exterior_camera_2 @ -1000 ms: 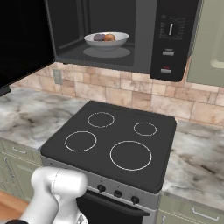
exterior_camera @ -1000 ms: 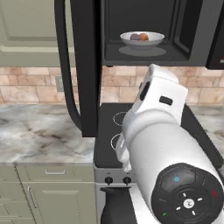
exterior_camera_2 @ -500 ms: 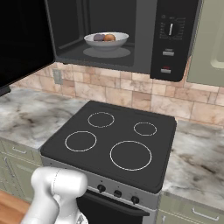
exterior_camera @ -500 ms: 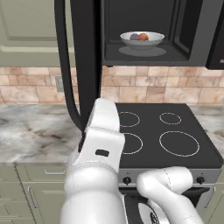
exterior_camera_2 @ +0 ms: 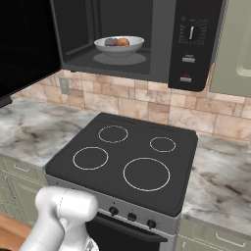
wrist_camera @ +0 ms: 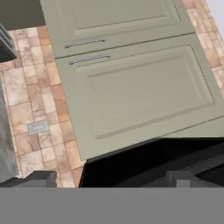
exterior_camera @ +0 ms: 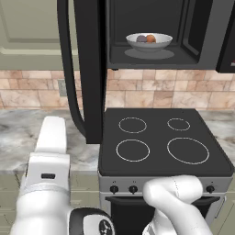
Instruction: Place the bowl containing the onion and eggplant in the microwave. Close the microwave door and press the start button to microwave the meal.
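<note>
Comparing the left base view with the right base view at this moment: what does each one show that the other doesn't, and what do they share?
Left base view alone: the long curved handle on the open microwave door, seen edge-on, and the robot's arm low in front of the counter.

Right base view alone: the microwave's control panel with its buttons, and the green cupboard to its right.

Both: the bowl sitting inside the open microwave, the onion and eggplant in it, and the stove below with its white rings.

bowl white | microwave black | backsplash tan brick | cabinets sage green
</note>
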{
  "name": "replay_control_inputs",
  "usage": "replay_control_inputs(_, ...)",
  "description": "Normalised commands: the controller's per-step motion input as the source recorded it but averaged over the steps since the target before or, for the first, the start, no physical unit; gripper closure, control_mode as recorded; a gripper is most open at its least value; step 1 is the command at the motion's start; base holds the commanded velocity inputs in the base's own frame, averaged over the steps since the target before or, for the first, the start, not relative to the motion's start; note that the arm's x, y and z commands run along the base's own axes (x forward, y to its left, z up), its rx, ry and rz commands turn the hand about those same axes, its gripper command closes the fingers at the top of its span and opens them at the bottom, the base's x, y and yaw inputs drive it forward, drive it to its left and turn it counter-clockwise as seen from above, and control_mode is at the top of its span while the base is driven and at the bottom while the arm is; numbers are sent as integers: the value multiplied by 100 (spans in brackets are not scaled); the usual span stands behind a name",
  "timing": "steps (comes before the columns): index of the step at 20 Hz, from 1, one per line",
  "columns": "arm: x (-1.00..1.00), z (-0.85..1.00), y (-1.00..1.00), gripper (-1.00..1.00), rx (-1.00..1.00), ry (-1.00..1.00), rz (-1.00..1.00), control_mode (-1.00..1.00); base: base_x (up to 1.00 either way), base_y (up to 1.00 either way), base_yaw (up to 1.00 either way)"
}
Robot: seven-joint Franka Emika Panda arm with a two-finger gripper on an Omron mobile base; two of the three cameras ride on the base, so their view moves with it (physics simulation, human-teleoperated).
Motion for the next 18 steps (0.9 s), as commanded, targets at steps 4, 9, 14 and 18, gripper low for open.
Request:
replay_control_inputs(4,54,0,38,-100,-7,0,-12,-100,0,0,0)
replay_control_inputs(9,64,0,22,-100,-8,0,-21,-100,0,0,0)
replay_control_inputs(14,62,0,28,-100,-9,0,-23,-100,0,0,0)
replay_control_inputs(18,64,0,49,-100,-11,0,-23,-100,0,0,0)
